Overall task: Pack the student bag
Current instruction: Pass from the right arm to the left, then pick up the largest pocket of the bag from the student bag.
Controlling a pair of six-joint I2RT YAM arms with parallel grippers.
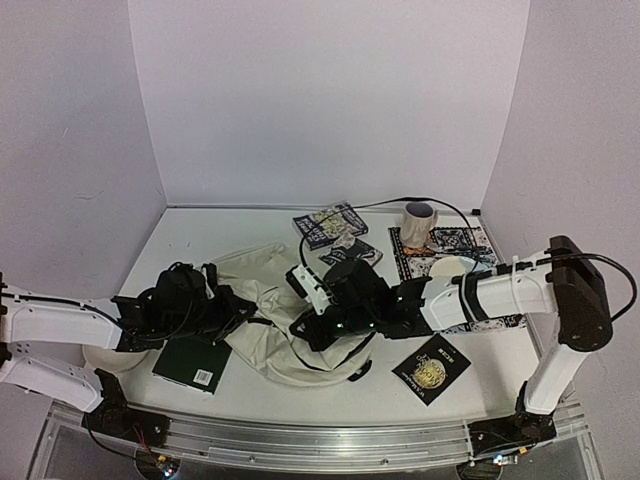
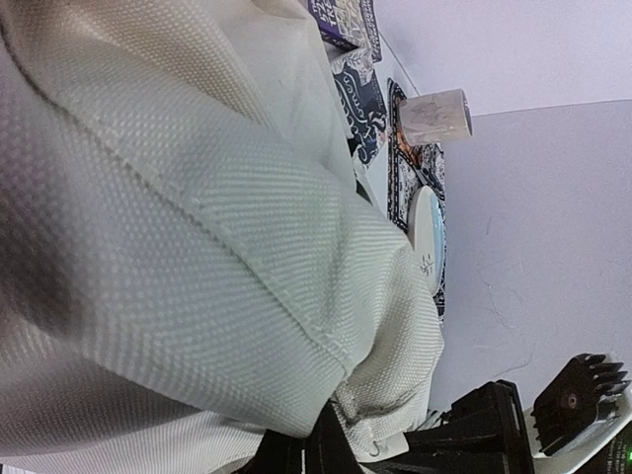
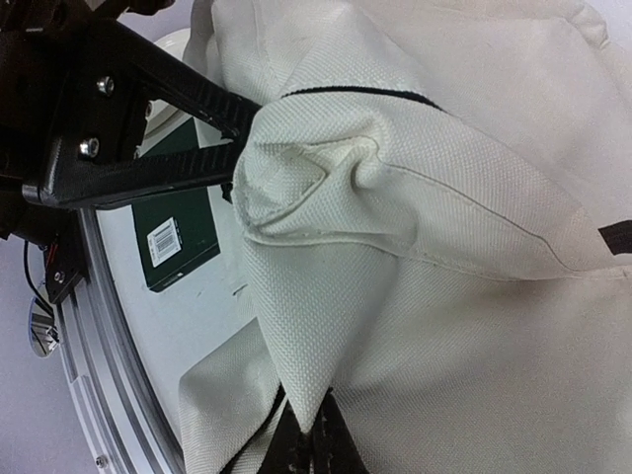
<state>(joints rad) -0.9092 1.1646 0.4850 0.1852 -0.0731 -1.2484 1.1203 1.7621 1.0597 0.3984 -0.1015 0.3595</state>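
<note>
The student bag (image 1: 268, 312), a large cream fabric backpack with black zipper lines, lies crumpled mid-table between both arms. My left gripper (image 1: 236, 306) is shut on a fold of its cloth at the bag's left side; in the left wrist view the fabric (image 2: 197, 217) fills the frame and is pinched at the left gripper (image 2: 336, 446). My right gripper (image 1: 306, 330) is shut on a peaked fold of the bag (image 3: 444, 257), pinched at the right gripper (image 3: 318, 446). A dark green book (image 1: 194, 363) (image 3: 174, 235) lies flat beside the bag's front left.
A black book with a gold disc (image 1: 432, 366) lies front right. Patterned books (image 1: 330, 224) sit at the back. A mug (image 1: 418, 222) (image 2: 434, 117) and a white plate (image 1: 452, 267) (image 2: 427, 242) rest on a patterned mat (image 1: 462, 240). The metal table edge (image 3: 109, 375) is near.
</note>
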